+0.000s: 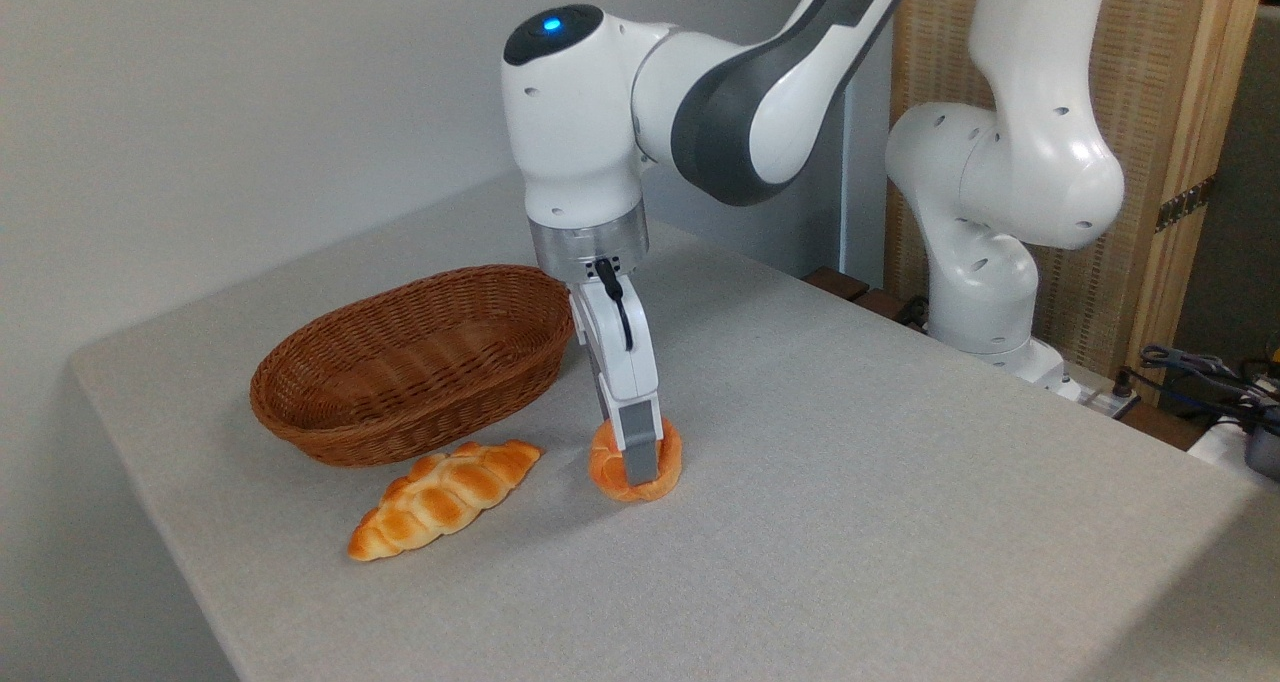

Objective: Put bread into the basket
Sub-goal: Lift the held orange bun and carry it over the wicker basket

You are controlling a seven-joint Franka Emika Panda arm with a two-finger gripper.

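The bread [668,462], a small round orange-golden bun, sits on the grey table [850,482] just right of the basket's near end. My gripper [638,454] points straight down onto it. The near grey finger [637,447] reaches down into the bun's centre hole; the far finger is hidden behind the bun. The jaws stand closed on the bun, which still touches the tabletop. The oval brown wicker basket [415,362] stands empty to the left, a short way from the bun.
A long braided golden loaf [445,497] lies in front of the basket, left of the bun. The arm's white base [985,292] stands at the table's far right edge, with cables [1200,377] beyond it. The table's left edge runs close to the basket.
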